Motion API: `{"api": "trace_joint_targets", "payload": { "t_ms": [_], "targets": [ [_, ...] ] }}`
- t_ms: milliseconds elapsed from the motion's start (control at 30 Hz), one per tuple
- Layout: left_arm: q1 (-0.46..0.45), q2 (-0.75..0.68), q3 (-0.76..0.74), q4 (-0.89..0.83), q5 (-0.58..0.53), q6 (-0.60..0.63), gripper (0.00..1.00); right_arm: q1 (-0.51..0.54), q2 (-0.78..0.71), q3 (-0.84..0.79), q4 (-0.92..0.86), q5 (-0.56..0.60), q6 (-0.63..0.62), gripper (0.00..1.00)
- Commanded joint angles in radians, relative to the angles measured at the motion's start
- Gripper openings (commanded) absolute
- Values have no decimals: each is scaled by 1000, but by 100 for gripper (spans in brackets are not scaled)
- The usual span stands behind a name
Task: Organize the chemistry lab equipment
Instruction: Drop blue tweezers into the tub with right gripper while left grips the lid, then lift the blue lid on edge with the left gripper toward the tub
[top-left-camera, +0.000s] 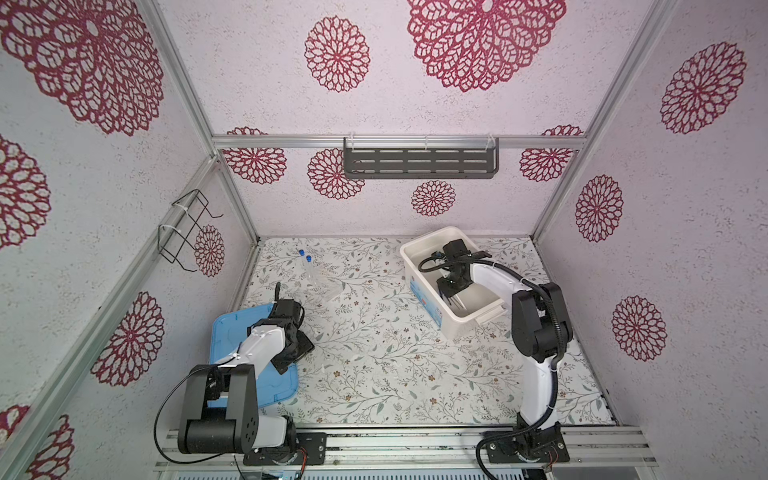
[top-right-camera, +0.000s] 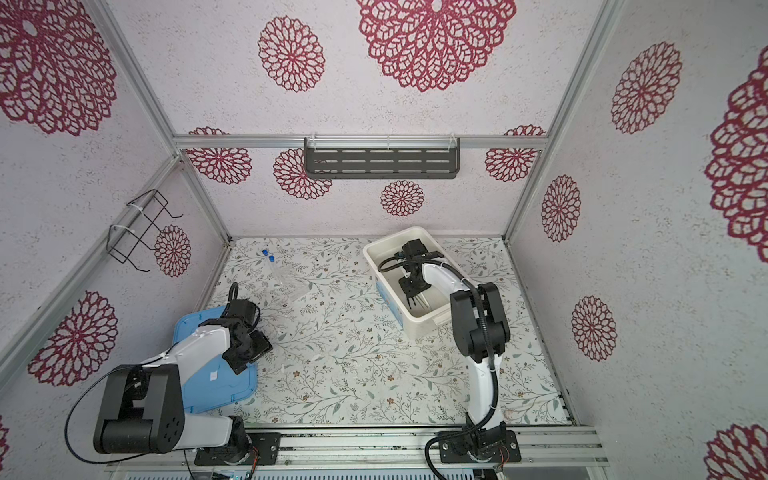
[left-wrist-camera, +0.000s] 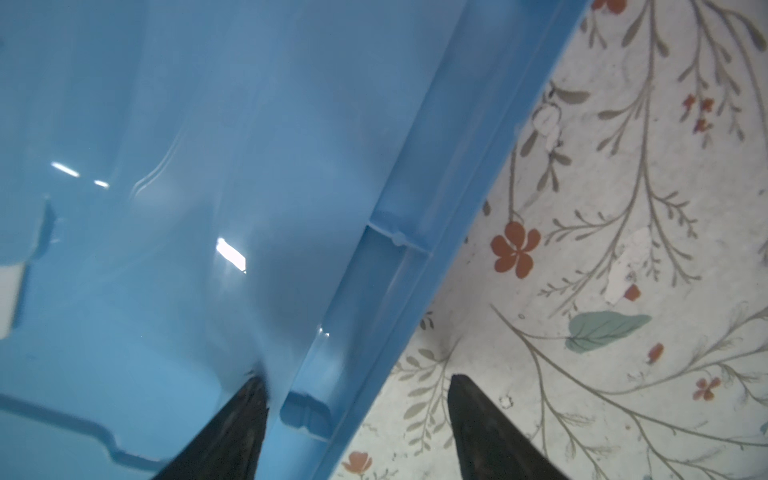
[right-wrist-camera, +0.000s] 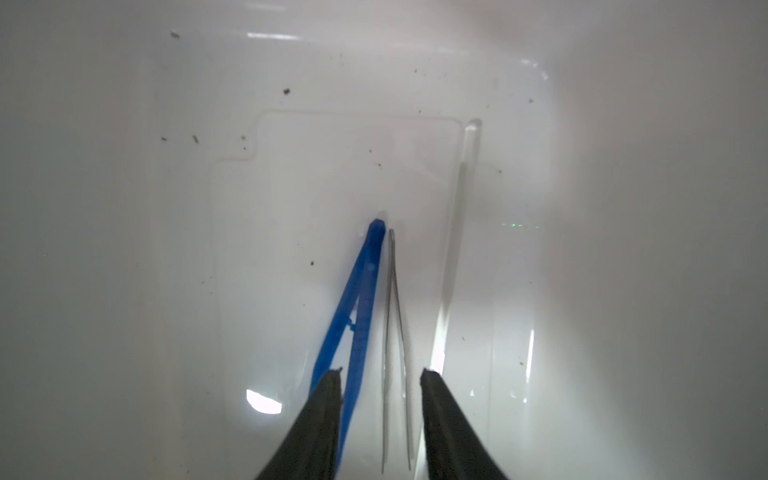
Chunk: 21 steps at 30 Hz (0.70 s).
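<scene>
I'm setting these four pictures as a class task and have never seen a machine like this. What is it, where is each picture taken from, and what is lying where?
It is two robot arms fixed at the front of a floral table, each ending in a two-fingered gripper. The two wide pictures look down from overhead, side by side; the two close-ups come from cameras on the arms' wrists. The left gripper hangs open over the rim of a flat blue lid lying on the table. The right gripper reaches into a white tub, open, holding nothing; beneath it lie blue tweezers, a silvery tool and a thin rod. Two clear tubes with blue caps lie on the table at the back.
</scene>
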Motion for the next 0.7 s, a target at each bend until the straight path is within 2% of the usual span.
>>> {"api": "trace_joint_targets", "payload": {
  "t_ms": [0,167,367,533,667],
  "targets": [
    [5,52,-10,48,33,-6,68,-7,-156,25,-5,-12,0,41],
    [6,75,9,28,39,2,54,-5,-301,17,8,-51,13,42],
    [5,73,1,13,65,-1,32,-6,-469,-59,86,-65,7,46],
    [5,98,8,7,103,-2,17,-4,-562,-129,130,-81,6,46],
    [7,118,23,-30,105,-16,9,-4,-600,-170,133,-90,10,46]
  ]
}}
